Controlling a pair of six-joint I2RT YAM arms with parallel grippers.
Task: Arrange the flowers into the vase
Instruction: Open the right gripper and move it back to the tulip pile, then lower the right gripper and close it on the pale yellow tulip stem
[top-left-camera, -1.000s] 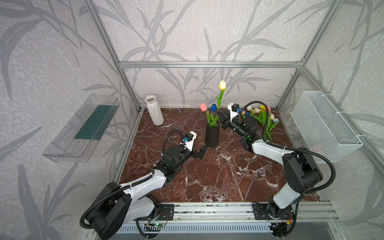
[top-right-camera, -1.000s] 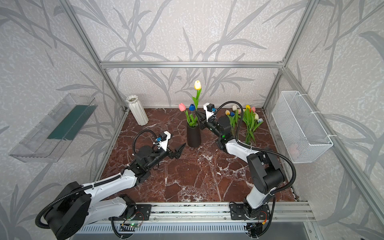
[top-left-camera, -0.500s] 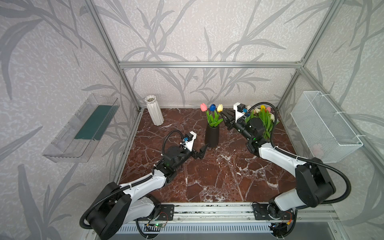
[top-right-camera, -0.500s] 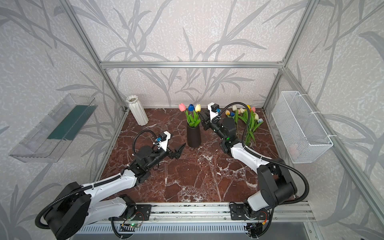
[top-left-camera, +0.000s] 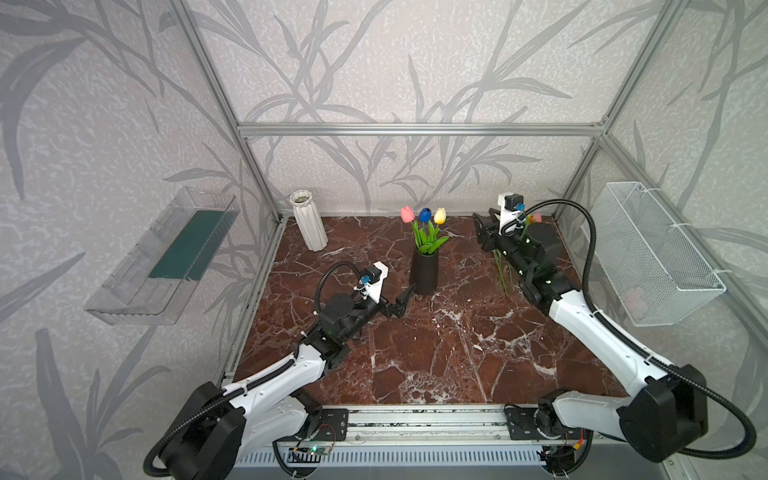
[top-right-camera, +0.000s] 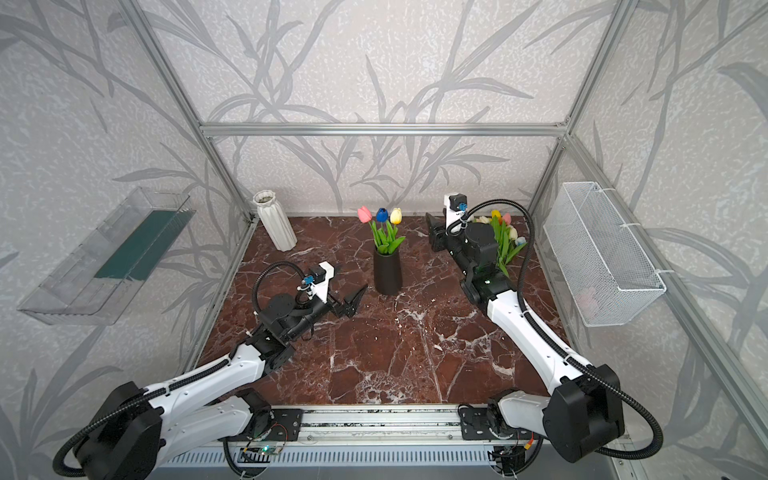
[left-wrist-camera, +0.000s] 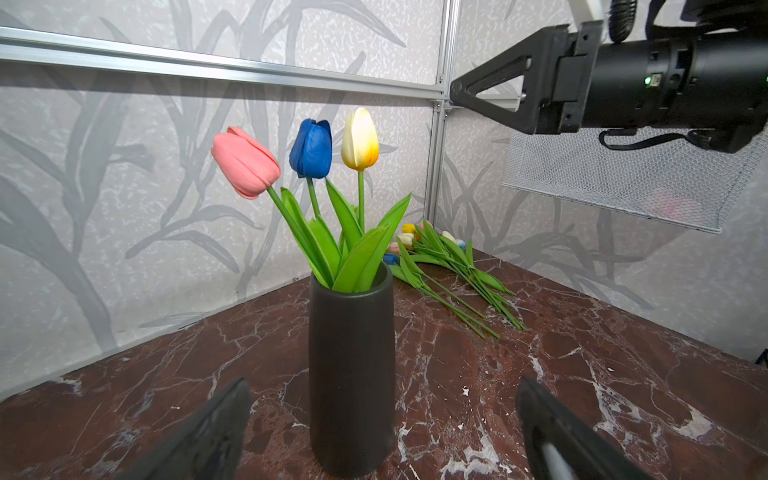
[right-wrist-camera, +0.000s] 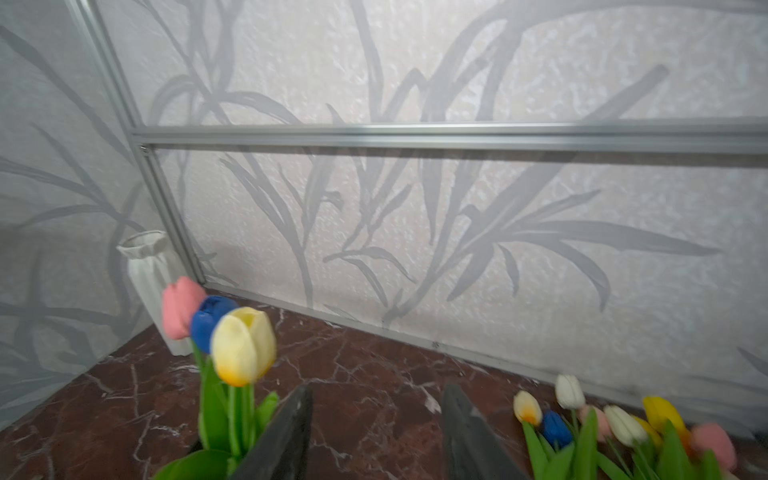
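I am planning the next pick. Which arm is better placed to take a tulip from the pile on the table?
Right. The right tool, open and empty, hangs near the pile of artificial tulips in the far right corner. The left tool stands open by the dark cylindrical vase, farther away.

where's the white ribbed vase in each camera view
Top view: white ribbed vase in the far left corner of the marble floor, by the frame post.
Top view: same corner.
Left wrist: not in it.
Right wrist: blurred, in the corner behind the pink tulip.
Shared landmark: the blue tulip in the black vase.
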